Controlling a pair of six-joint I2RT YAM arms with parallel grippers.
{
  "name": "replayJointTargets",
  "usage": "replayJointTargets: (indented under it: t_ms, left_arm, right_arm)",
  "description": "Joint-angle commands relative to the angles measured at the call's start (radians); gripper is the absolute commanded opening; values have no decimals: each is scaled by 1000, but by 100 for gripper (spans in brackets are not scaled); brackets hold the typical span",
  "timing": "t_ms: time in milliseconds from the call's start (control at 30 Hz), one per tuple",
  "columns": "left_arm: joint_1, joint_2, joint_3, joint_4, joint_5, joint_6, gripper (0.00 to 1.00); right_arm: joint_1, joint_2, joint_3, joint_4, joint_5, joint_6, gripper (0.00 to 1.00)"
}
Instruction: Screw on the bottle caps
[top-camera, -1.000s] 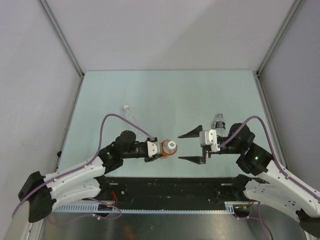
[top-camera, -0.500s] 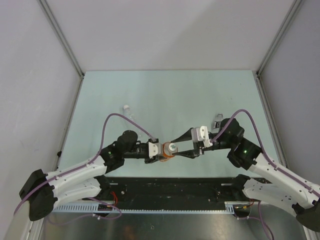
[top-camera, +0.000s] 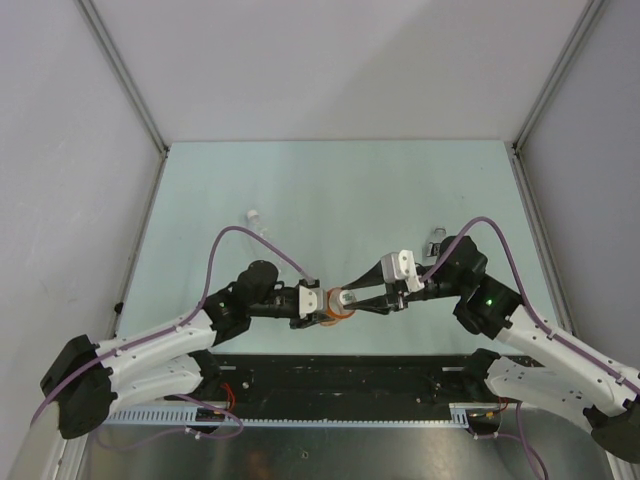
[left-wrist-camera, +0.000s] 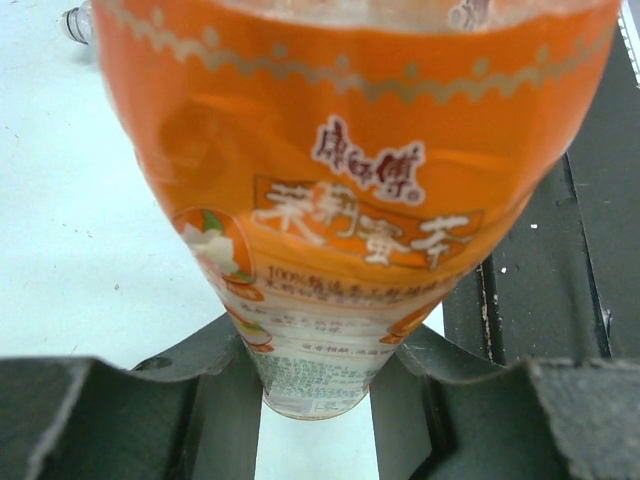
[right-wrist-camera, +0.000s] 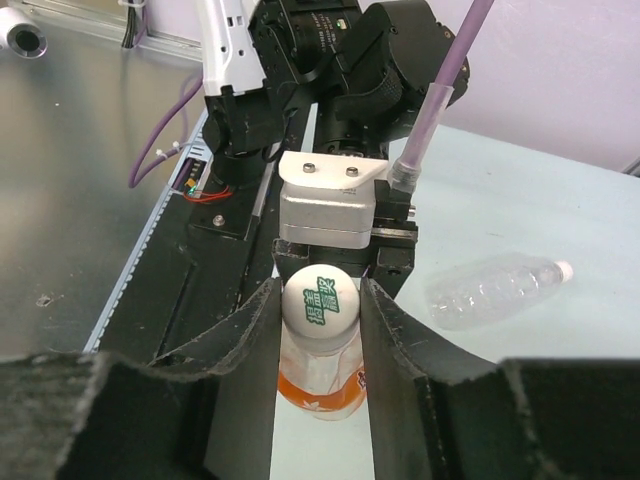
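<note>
The orange-tinted bottle (top-camera: 336, 314) is held upright in the air near the table's front edge, with a white cap (top-camera: 345, 297) printed in green on its neck. My left gripper (top-camera: 318, 303) is shut on the bottle's body; in the left wrist view its fingers (left-wrist-camera: 215, 400) clamp the lower label of the bottle (left-wrist-camera: 350, 200). My right gripper (top-camera: 350, 296) comes in from the right. In the right wrist view it (right-wrist-camera: 319, 312) is shut on the white cap (right-wrist-camera: 319, 300), both fingers touching the cap's sides, with the bottle (right-wrist-camera: 320, 385) below.
A plain clear bottle (top-camera: 258, 222) with a white cap lies on its side at the back left, also in the right wrist view (right-wrist-camera: 495, 290). Another bottle (top-camera: 436, 243) stands behind my right arm, mostly hidden. The black base rail (top-camera: 340, 375) runs along the front.
My right gripper moved left from beside the standing bottle to the orange bottle and closed from wide open onto its cap. My left gripper kept holding the bottle.
</note>
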Motion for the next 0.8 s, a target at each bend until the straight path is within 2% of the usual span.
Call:
replayJointTargets:
  t_ms: [0,133,267,400,567,667,767]
  left_arm:
    - [6,-16,40,26,1,7,0]
    - [6,-41,51,31,-27,-17,0]
    - [7,-71,78,48,-121,-86,0]
    - [7,-67,129,68,-306,-203,0]
    - [5,46,221,87,-444,-285,0]
    - [2,127,278,111,-512,-340,0]
    - [-2,202,329,135,-548,-379,0]
  right_arm:
    - [2,2,40,-1,1,22,32]
    - [7,10,40,-33,31,42,17]
    - [29,27,40,-61,146,98,12]
    - [41,56,40,-58,557,405,1]
    - [74,119,40,-132,966,658,0]
    - [83,161,40,-159,1179,806,0]
    - [83,209,40,-152,1287,904,0]
